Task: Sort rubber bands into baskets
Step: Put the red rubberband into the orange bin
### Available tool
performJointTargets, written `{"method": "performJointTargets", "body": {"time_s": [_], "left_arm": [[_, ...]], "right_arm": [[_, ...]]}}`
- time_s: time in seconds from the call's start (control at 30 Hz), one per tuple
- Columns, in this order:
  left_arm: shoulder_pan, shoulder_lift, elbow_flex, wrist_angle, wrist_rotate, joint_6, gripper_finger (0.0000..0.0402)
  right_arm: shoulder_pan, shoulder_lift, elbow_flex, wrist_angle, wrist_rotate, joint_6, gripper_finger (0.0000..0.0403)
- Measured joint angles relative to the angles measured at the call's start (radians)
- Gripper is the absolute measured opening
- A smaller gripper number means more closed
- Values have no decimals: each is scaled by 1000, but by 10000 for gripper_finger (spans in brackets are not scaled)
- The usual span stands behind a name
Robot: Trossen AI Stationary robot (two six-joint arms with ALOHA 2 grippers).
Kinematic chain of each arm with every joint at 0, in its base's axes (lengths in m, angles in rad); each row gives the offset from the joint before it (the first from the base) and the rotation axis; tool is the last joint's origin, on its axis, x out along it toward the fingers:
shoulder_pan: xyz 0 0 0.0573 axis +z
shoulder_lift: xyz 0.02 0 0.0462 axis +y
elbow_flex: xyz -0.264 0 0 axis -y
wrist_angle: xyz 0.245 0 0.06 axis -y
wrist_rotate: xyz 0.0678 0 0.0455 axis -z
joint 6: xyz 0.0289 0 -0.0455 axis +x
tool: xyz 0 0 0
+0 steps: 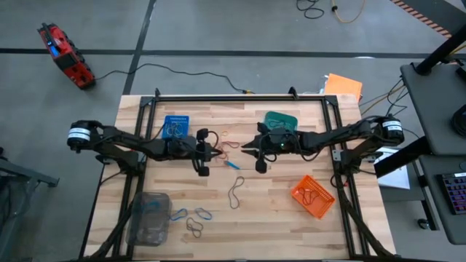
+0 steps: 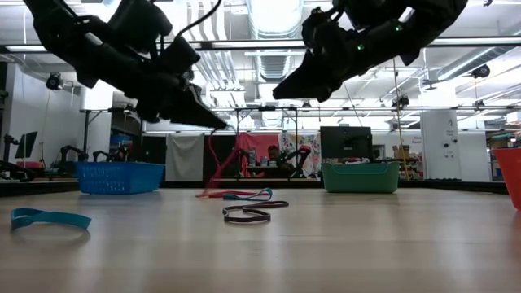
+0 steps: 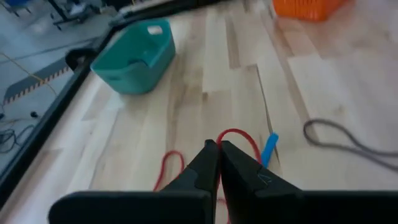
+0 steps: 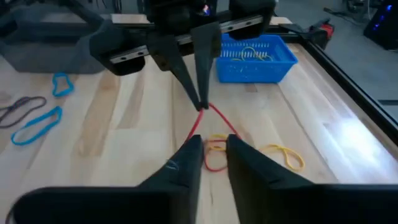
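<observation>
Red rubber band (image 4: 202,127): pinched in the left gripper (image 4: 202,106), hanging in a loop over the table's (image 1: 277,218) middle.
Left gripper: fingers together, clamped on the band's top.
Right gripper (image 4: 213,149): fingers slightly apart, empty, just beside the loop and facing the left gripper.
Band's axis: strands ran down from the pinch toward the right gripper.
Baskets: teal basket (image 1: 280,120) behind the right arm, blue basket (image 1: 176,125) behind the left, orange basket (image 1: 313,196) near the right front.
Room: open wood between arms; loose bands lay nearer the front.
</observation>
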Motion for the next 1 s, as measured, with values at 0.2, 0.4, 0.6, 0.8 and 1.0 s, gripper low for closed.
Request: {"method": "performJointTargets", "body": {"time_s": [0.2,0.4,0.6,0.8,1.0], "left_arm": [[0,-13,1,55,0,-10,0],[0,-13,8,74,-1,-10,0],[-1,-13,23,78,-1,-11,0],[-1,-13,36,82,0,-20,0],[-5,-13,45,83,6,-68,0]], "right_arm": [[2,83,5,128,-5,34,137],[0,205,66,169,-19,86,188],[0,312,152,174,-19,60,211],[0,392,238,178,-18,33,210],[0,435,277,183,-18,30,183]]}}
